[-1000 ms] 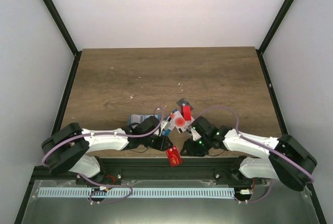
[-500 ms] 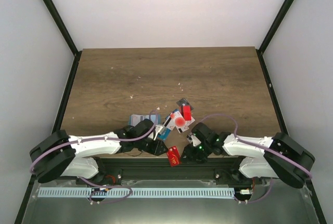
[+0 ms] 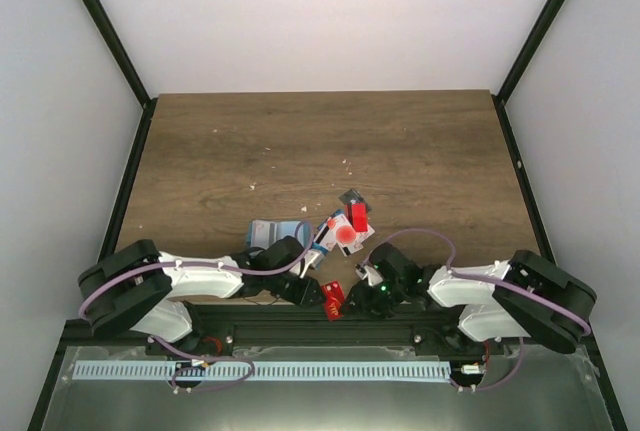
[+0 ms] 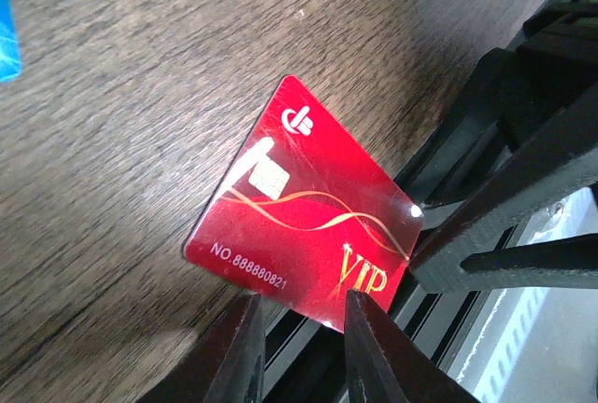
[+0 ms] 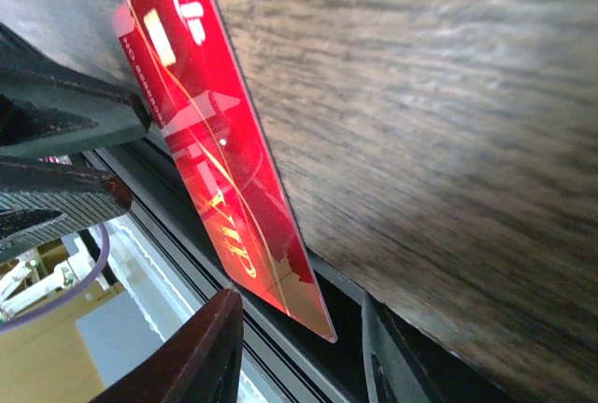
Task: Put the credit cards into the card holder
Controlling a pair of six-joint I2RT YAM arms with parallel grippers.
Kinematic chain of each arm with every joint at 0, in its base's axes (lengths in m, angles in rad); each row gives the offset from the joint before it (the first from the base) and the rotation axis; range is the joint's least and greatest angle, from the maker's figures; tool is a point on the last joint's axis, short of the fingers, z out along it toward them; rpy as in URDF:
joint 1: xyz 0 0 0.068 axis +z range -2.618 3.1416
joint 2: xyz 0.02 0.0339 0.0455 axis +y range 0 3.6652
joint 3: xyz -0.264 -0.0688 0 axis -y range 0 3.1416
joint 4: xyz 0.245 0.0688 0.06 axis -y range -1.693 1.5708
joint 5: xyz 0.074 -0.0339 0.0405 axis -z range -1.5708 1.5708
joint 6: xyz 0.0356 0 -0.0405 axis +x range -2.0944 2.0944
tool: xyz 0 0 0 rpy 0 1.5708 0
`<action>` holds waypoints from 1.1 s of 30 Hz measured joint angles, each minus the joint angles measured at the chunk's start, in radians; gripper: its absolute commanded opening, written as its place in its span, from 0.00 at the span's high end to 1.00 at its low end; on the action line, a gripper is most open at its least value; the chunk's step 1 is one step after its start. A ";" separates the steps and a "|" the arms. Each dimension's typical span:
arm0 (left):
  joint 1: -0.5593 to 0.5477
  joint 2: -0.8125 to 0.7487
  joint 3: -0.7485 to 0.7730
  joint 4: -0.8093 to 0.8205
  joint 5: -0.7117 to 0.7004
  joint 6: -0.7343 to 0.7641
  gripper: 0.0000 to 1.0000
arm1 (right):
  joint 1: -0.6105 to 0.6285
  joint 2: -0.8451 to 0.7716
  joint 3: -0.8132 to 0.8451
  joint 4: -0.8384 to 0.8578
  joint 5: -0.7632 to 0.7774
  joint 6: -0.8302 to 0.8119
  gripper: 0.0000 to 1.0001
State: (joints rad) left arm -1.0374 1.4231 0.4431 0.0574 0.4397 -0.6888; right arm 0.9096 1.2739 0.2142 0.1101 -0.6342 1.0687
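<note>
A red VIP credit card (image 3: 333,299) lies half over the table's near edge; it also shows in the left wrist view (image 4: 304,225) and the right wrist view (image 5: 210,151). My left gripper (image 3: 318,295) is open, its fingers (image 4: 238,356) either side of the card's overhanging edge, not clamped. My right gripper (image 3: 353,297) is open too, with the card's corner between its fingers (image 5: 210,347). A pile of cards (image 3: 346,227), one white with a red circle, lies behind. The teal-blue card holder (image 3: 270,232) lies left of the pile, partly hidden by my left arm.
The black frame rail (image 4: 439,347) runs just below the table's near edge, under the card. My right gripper's dark fingers (image 4: 523,188) crowd the card's right side in the left wrist view. A blue edge (image 4: 7,20) shows at that view's top left.
Both grippers have moved down to the table's near edge and closed in on the red card from each side. The card has stayed about where it was.
</note>
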 measured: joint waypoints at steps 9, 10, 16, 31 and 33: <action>-0.004 0.027 0.000 0.048 0.012 -0.008 0.76 | 0.007 0.024 -0.047 0.137 0.020 0.035 0.88; -0.004 0.027 0.000 0.048 0.010 -0.009 0.76 | 0.007 0.024 -0.051 0.147 0.029 0.041 0.91; -0.004 -0.056 0.019 -0.052 -0.049 -0.015 0.73 | 0.008 0.021 -0.049 0.214 0.036 0.046 0.99; 0.282 -0.464 0.193 -0.358 -0.294 0.017 0.62 | -0.114 -0.187 0.109 0.094 0.086 -0.006 0.99; 0.328 -0.480 0.192 -0.344 -0.261 0.030 0.63 | -0.149 -0.175 0.137 0.115 0.071 -0.017 0.99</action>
State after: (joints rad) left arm -0.7094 0.9428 0.6346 -0.2867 0.1787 -0.6586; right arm 0.7609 1.0988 0.3511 0.2253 -0.5636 1.0515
